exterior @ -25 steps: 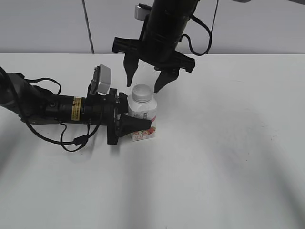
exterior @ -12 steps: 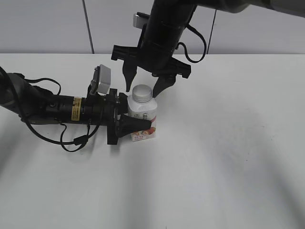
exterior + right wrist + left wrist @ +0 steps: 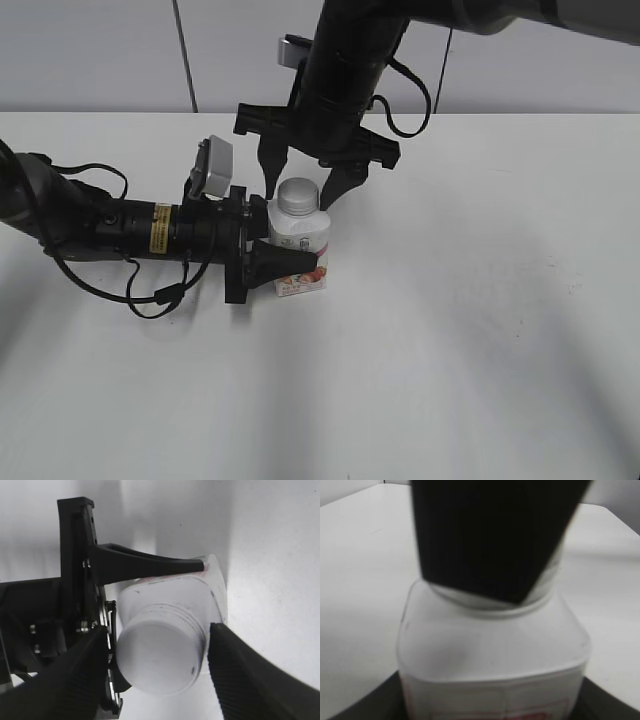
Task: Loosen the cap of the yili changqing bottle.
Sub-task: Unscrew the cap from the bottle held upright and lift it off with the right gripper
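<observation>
The yili changqing bottle [image 3: 300, 238] stands upright on the white table, with its pink and red label facing front. My left gripper [image 3: 287, 262] comes in from the left and is shut on the bottle's body. The white cap [image 3: 298, 196] is on the neck. My right gripper [image 3: 300, 190] hangs from above, open, with one finger on each side of the cap. In the right wrist view the cap [image 3: 160, 661] lies between the right gripper's fingers [image 3: 161, 672], with a thin gap on the right side. In the left wrist view the bottle [image 3: 490, 650] fills the frame and a black finger hides most of the cap.
The white table [image 3: 470, 330] stretches to the right and front of the bottle. The left arm with its cables [image 3: 100, 225] lies along the table at the left. A grey wall [image 3: 100, 50] stands behind the table's far edge.
My right gripper has come down and turned slightly, so its fingers now flank the cap. The left gripper and the bottle have not moved.
</observation>
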You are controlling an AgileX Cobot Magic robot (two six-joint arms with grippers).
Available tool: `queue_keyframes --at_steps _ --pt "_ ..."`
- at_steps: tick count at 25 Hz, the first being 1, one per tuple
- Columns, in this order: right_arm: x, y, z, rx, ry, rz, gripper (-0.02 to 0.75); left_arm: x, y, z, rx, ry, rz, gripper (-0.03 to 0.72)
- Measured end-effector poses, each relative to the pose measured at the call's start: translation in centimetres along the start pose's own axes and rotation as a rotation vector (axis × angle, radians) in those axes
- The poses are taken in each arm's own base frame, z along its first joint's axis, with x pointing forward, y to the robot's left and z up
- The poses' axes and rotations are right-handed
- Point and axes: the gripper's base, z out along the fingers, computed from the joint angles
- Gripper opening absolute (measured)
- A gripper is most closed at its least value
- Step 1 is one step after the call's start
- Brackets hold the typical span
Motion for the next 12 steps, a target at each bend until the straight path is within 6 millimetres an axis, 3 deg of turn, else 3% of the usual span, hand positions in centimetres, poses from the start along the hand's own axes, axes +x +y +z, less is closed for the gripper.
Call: queue_keyframes --at_steps 7,12 --pt "0.10 -0.06 0.00 0.007 0.011 -0.014 0.403 0.02 -0.02 0.00 0.003 0.002 0.001 0.397" --pt "0.15 -0.07 -0.05 0.009 0.017 -0.048 0.403 0.02 -0.03 0.00 0.003 0.002 0.004 0.397"
